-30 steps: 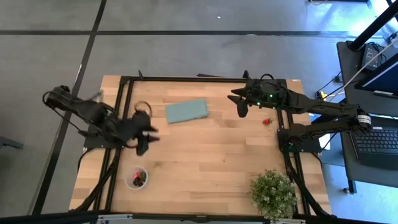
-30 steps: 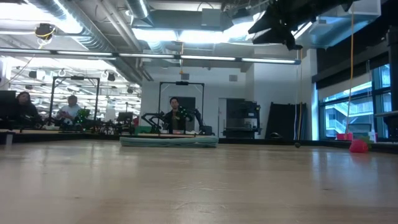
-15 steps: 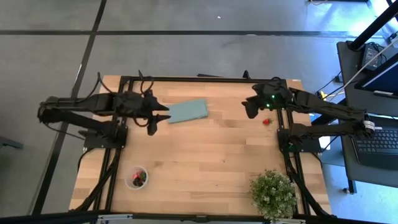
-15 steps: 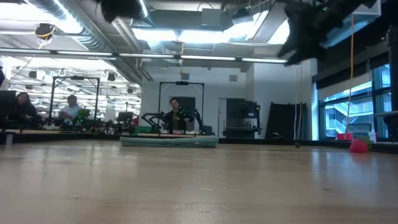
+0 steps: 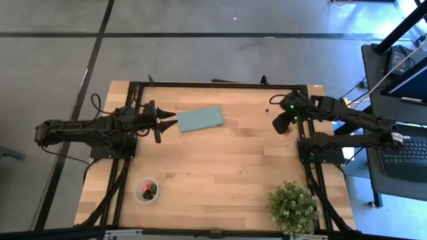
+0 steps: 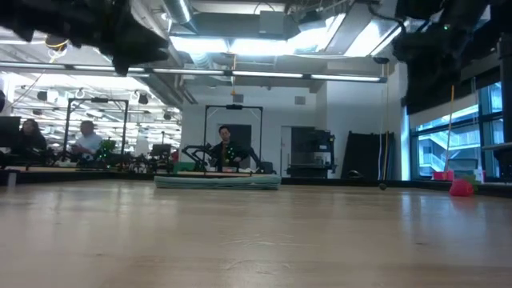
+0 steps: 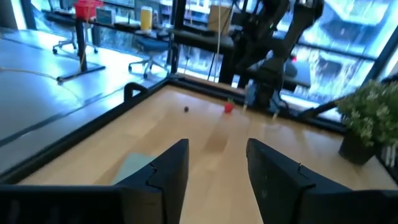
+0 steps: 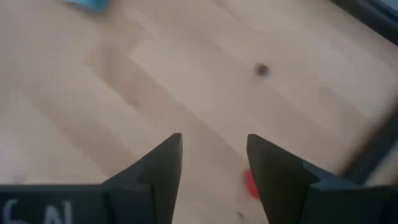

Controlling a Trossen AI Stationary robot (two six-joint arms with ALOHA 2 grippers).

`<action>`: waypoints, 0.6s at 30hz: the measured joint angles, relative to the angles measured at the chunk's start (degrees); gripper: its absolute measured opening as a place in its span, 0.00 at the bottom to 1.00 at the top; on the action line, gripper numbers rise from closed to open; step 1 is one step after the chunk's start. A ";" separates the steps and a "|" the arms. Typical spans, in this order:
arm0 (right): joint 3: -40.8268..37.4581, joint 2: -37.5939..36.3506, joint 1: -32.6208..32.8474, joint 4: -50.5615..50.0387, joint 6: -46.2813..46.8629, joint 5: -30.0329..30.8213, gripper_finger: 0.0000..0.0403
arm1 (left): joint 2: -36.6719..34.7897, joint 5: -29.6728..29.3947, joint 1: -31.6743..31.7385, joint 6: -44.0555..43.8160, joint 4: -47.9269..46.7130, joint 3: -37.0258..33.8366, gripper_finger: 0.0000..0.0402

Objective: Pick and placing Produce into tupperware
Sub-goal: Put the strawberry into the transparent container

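The wooden table (image 5: 220,160) carried everything, and the blue mat (image 5: 200,119) near its far edge served as the landmark. The potted plant (image 5: 293,208) stood far from the mat, at the near right corner.

The left gripper (image 5: 159,122) hung just left of the mat, its 2 fingers (image 7: 169,168) parted with nothing between them. The right gripper (image 5: 279,124) hovered well to the right of the mat, fingers (image 8: 163,163) likewise apart and empty.

The clear cup (image 5: 147,190) sat well to the near left of the mat, with a few red and dark pieces already inside.

2 loose pieces lay right of the mat. The red berry (image 5: 287,131) was just beside the right gripper, showing close by its fingers in the wrist view (image 8: 250,182). The dark berry (image 5: 268,102) lay a little nearer the table's far edge.

The red berry looked very light, round and probably soft, so it would likely roll at a nudge and bruise under a hard squeeze. The best hold seemed to be across its widest middle, fingers straddling it from above and closing gently. Being so much smaller than the fingers, it could easily slip out or be pushed aside if the approach was off-centre.
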 joint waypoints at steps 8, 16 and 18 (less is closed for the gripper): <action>-1.58 0.12 -2.76 -5.21 0.93 2.03 0.46 | -0.66 -1.38 0.00 -3.02 6.79 -5.40 0.38; -1.61 0.20 -4.76 -8.82 2.82 2.00 0.57 | -0.62 -4.03 0.00 -3.02 6.94 -5.43 0.40; -1.63 0.23 -5.32 -8.78 4.18 2.02 0.63 | -0.60 -4.30 0.00 -3.03 6.92 -5.43 0.40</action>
